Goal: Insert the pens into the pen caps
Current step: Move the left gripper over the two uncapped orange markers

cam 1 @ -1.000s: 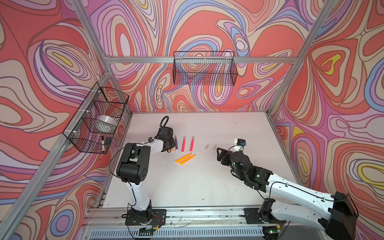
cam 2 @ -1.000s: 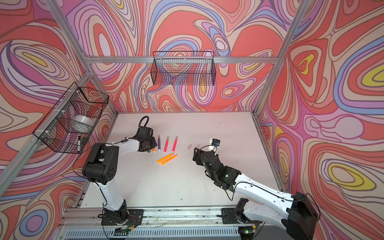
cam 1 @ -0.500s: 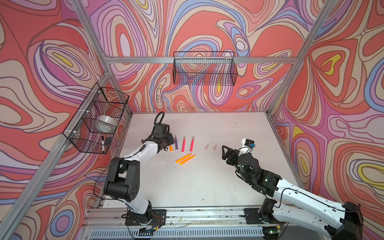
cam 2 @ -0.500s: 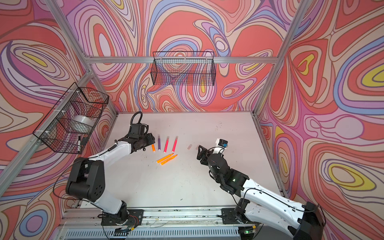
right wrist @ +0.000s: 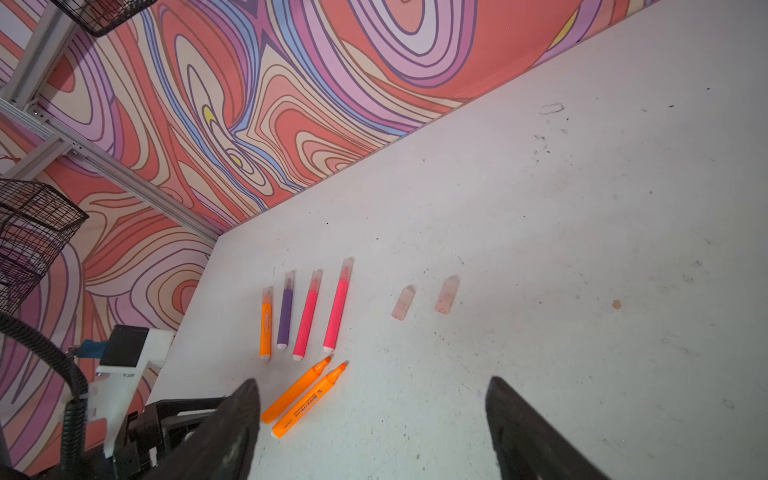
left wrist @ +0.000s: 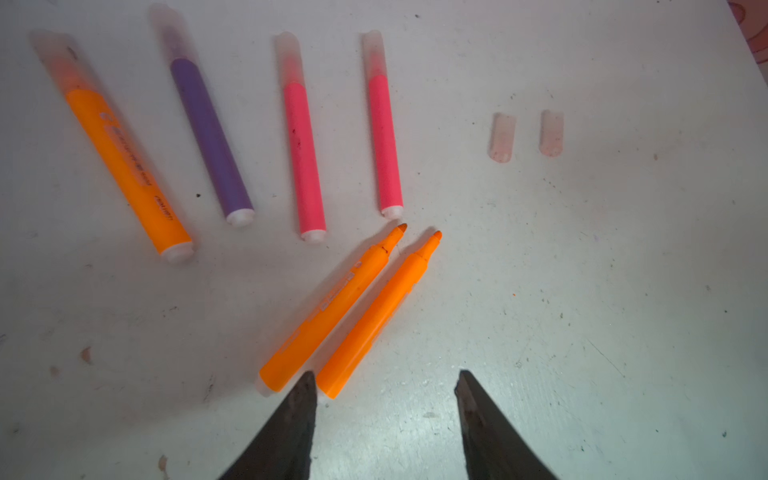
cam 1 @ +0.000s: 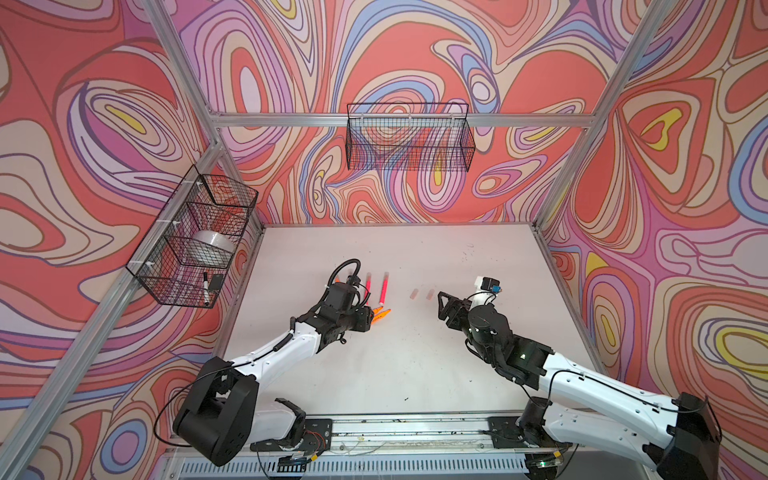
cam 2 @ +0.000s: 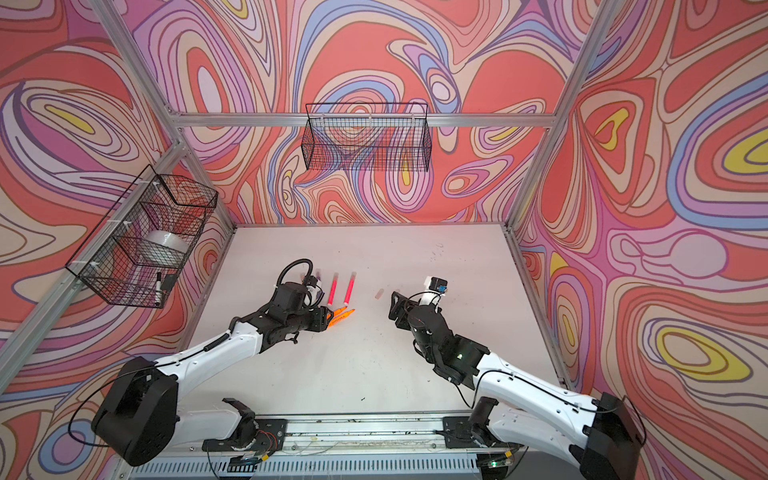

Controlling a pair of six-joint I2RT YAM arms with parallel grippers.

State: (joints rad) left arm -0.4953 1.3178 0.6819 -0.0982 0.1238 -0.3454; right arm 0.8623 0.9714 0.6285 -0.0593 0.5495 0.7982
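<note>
Uncapped orange marker pens (left wrist: 332, 311) lie by the spread, empty left gripper (left wrist: 385, 374), seemingly for pickup; the spread right gripper (right wrist: 372, 380) faces loose translucent pinkish caps (left wrist: 503, 137).

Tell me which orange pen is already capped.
The orange pen at the row's end, beside the purple pen: a clear cap covers its tip. The other two orange pens lie bare-tipped by the left gripper.

Four capped pens (left wrist: 208, 137) lie parallel; two uncapped orange pens (left wrist: 332, 307), two seemingly empty caps (left wrist: 503, 137).
</note>
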